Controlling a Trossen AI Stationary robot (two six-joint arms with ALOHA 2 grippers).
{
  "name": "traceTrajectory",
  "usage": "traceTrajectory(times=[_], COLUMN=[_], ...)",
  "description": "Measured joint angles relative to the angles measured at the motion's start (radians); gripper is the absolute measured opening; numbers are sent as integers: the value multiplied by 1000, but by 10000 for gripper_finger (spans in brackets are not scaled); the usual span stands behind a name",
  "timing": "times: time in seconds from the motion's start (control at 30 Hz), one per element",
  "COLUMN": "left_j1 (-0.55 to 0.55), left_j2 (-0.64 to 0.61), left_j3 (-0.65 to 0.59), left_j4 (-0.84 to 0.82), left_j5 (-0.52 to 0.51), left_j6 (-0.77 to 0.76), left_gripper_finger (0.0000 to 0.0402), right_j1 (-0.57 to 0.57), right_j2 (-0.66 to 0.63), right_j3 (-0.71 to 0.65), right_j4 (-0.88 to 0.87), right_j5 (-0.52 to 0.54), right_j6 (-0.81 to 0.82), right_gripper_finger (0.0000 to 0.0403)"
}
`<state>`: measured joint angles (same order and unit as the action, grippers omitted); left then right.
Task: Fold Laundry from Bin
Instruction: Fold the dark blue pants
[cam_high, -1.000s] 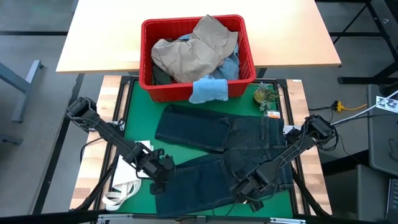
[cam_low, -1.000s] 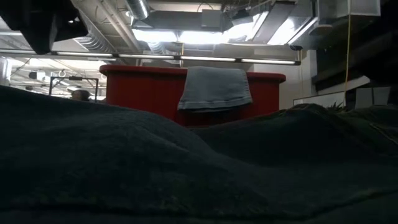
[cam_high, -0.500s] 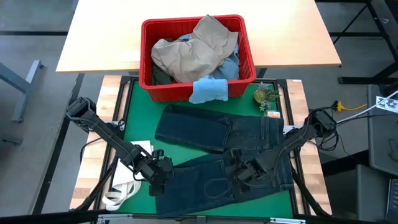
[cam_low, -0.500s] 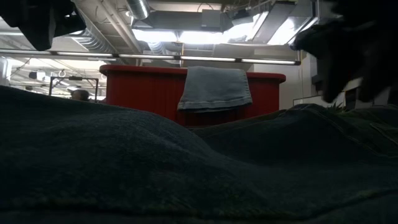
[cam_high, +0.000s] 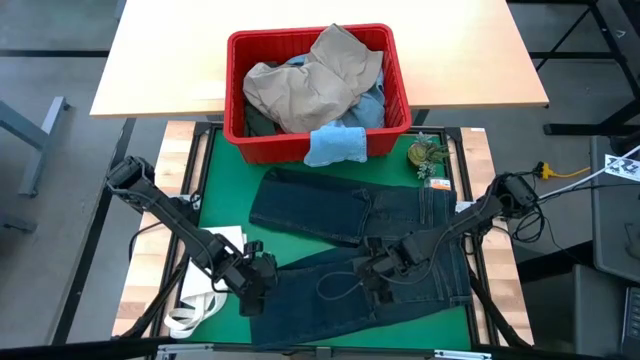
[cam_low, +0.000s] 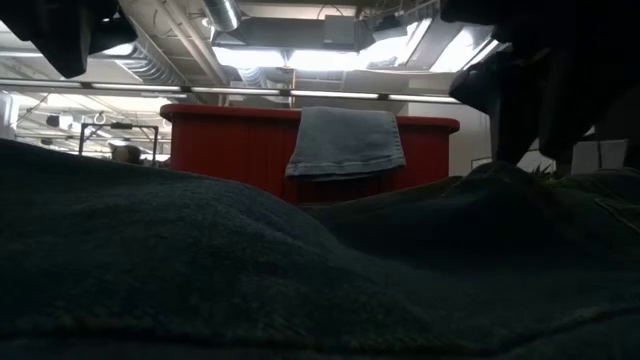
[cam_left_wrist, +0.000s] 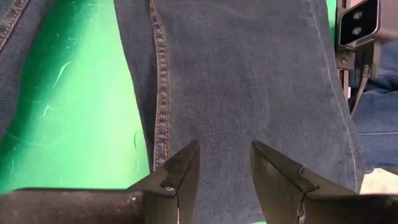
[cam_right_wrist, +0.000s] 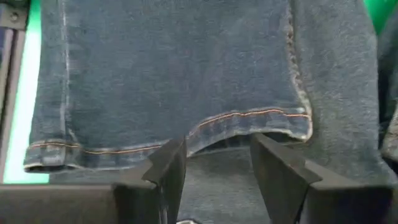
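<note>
Evenly and brightly lit from overhead in the high view; soft, short shadows only, no glare on the green mat (cam_high: 225, 190). Strongly backlit in the low view: ceiling lights (cam_low: 330, 55) blown out to white, foreground dark jeans (cam_low: 200, 270) underexposed, nearly black and out of focus, red bin (cam_low: 230, 140) beyond reasonably sharp. Dark arm shapes at upper corners blurred into silhouette. Bright, saturated in the left wrist view; denim stitching crisp, near fingers (cam_left_wrist: 180, 171) soft. Flatter, slightly hazy in the right wrist view; fingers (cam_right_wrist: 171, 168) defocused, hem seam legible.
</note>
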<state>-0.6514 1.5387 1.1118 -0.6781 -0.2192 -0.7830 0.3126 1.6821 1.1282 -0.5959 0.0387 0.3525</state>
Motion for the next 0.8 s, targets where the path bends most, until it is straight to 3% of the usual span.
traceTrajectory(times=[0.33, 0.57, 0.8], left_j1=[-1, -44, -66], left_j2=[0, 31, 96], left_j3=[0, 0, 0], left_j4=[0, 0, 10], left_j5=[-12, -32, -26], left_j6=[-1, -19, -20], left_gripper_finger=[135, 135, 135], right_j1=[0, 1, 1], right_j2=[0, 0, 57], right_j3=[0, 0, 0], right_j4=[4, 27, 27], right_j5=[0, 47, 9], right_j6=[115, 123, 122], right_gripper_finger=[179, 179, 179])
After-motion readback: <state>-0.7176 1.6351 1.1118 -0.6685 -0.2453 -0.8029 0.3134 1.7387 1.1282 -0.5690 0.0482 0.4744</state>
